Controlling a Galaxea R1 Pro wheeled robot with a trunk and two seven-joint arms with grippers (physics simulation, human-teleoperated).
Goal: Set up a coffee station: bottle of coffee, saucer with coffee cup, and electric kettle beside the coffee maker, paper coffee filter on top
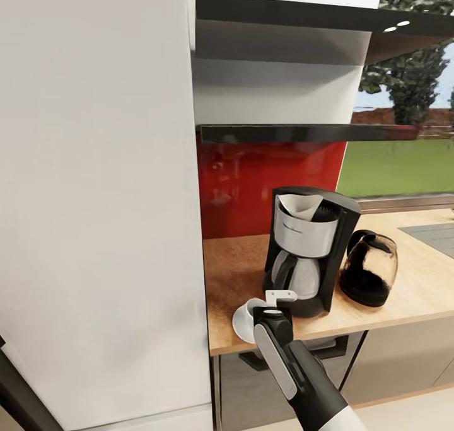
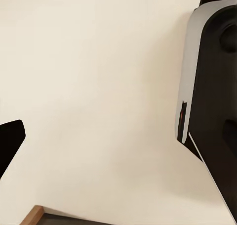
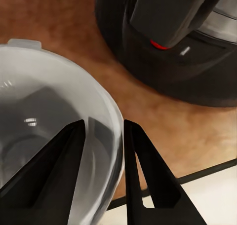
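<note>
Right arm (image 1: 302, 374) — glossy black tapered shell with long silver-grey inset panel along top, white section at lower end. Small white bracket-like fitting (image 1: 279, 297) at its tip. Right gripper (image 3: 101, 156) — 2 matte black wedge-shaped fingers (image 3: 148, 180), smooth, narrowing to blunt tips. Robot body part in left wrist view (image 2: 210, 101) — black rounded casing edged with pale grey band, thin red mark on seam.

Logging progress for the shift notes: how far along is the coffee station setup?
Looks partly done: the coffee maker stands on the countertop with a paper filter on top, and the kettle sits beside it. In hand: the right end effector grips the cup rim, over the saucer by the machine. Left: releasing the cup and bringing the coffee bottle.
</note>
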